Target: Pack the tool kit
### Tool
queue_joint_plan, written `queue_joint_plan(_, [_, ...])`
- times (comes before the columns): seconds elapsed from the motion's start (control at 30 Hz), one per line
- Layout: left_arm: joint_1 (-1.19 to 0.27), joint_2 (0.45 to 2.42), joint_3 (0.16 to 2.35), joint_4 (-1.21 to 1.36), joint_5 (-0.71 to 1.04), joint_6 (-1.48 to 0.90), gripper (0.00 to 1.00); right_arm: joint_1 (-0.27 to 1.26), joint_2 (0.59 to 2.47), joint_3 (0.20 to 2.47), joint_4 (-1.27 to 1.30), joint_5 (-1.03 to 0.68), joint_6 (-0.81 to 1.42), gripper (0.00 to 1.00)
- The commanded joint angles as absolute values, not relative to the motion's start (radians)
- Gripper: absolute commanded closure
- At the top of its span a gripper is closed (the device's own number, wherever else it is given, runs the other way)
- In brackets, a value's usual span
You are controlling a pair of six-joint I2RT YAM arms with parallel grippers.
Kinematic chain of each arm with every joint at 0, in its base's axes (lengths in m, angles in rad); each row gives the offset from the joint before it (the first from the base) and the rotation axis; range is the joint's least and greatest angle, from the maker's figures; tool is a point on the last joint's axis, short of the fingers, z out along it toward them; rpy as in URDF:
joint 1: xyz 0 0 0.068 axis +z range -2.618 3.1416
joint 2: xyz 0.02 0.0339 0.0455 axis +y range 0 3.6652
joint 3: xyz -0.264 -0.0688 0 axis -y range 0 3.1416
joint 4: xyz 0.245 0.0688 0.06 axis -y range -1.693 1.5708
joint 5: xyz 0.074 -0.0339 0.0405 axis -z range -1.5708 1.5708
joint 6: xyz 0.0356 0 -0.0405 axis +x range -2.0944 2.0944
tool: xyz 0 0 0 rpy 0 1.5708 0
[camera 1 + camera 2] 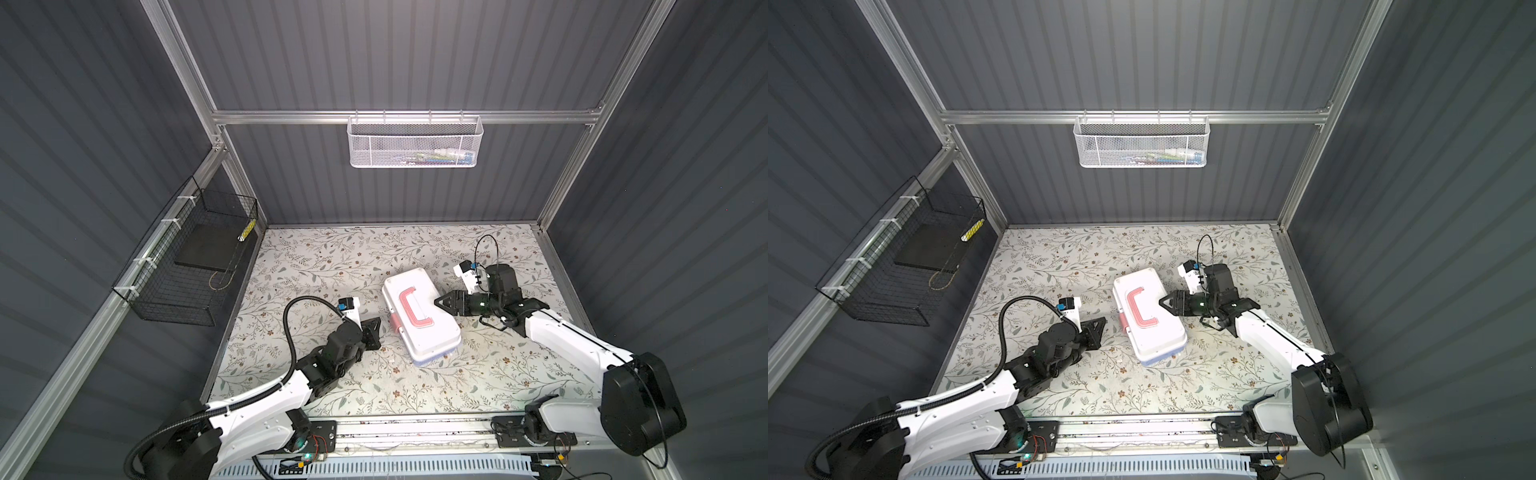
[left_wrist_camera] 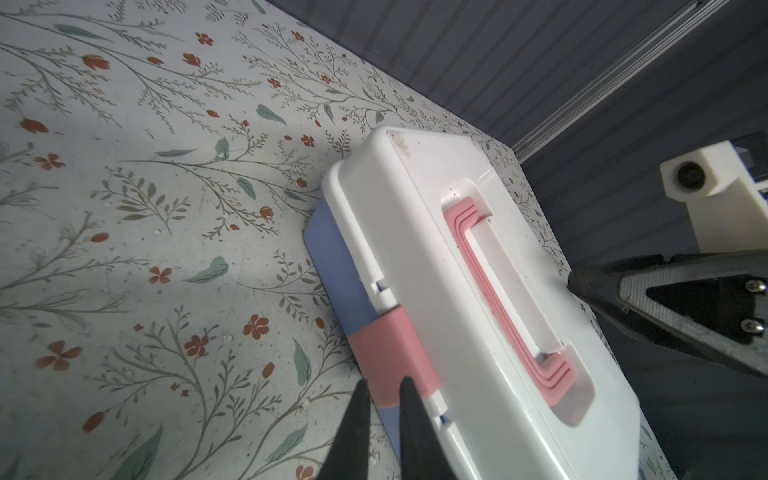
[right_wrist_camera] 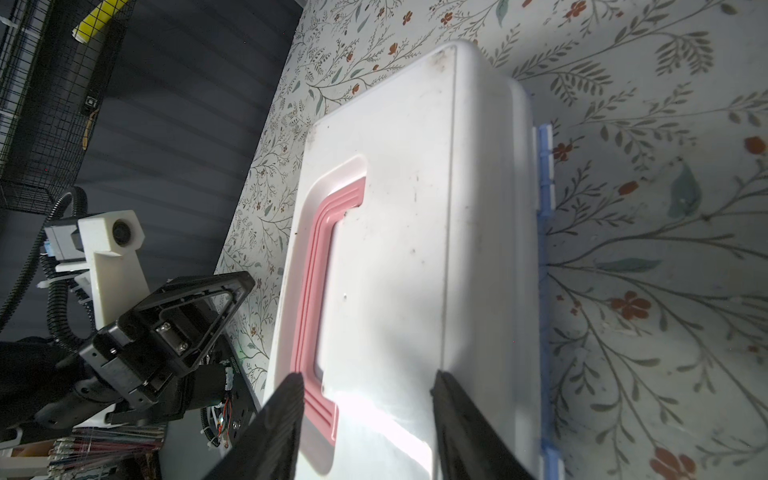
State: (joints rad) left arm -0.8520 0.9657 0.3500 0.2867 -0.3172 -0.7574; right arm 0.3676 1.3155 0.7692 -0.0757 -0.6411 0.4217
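The tool kit [image 1: 420, 322] lies on the floral table [image 1: 332, 257], just to the 3 o'clock side of the table's middle in both top views. Its long axis runs from about 11 o'clock to 5 o'clock. Its white lid [image 2: 415, 257] is down, and the pink C-shaped handle [image 1: 411, 308] lies flat in its recess. The light blue body [image 2: 332, 266] shows only as a rim under the lid.

The left gripper [image 2: 384, 384] sits at the kit's 9 o'clock side. Its two fingers [image 2: 409, 411] stand close together with a narrow gap and nothing visible between them. Their tips are still a little short of the pink latch [image 2: 390, 357].

The right gripper [image 3: 368, 376] reaches in from 3 o'clock over the lid. Its jaws are roughly half spread and grasp nothing. One tip is by the end of the handle and the other is nearer the hinge edge. Whether the tips press on the lid cannot be told.

A white mesh basket [image 1: 415, 143] hangs on the wall at 12 o'clock. A black wire basket [image 1: 187, 266] hangs at about 9 o'clock.
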Motion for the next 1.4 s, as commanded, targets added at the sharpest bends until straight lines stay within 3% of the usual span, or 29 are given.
queue_joint_plan(0.0, [-0.854, 0.936, 0.325, 0.192, -0.352, -0.705, 0.86, 0.384, 1.348, 0.741, -0.267, -0.619, 0.409, 0.46])
queue_joint_plan(0.1, [-0.853, 0.977, 0.322, 0.219, -0.355, -0.707, 1.0, 0.384, 1.35, 0.743, -0.264, -0.621, 0.407, 0.46])
queue_joint_plan(0.6, [-0.84, 1.307, 0.418, 0.435, -0.223, -0.663, 1.0, 0.384, 1.343, 0.714, -0.241, -0.634, 0.413, 0.46])
queue_joint_plan(1.37, [-0.832, 1.507, 0.551, 0.498, -0.13, -0.666, 1.0, 0.385, 1.371, 0.679, -0.181, -0.668, 0.419, 0.46])
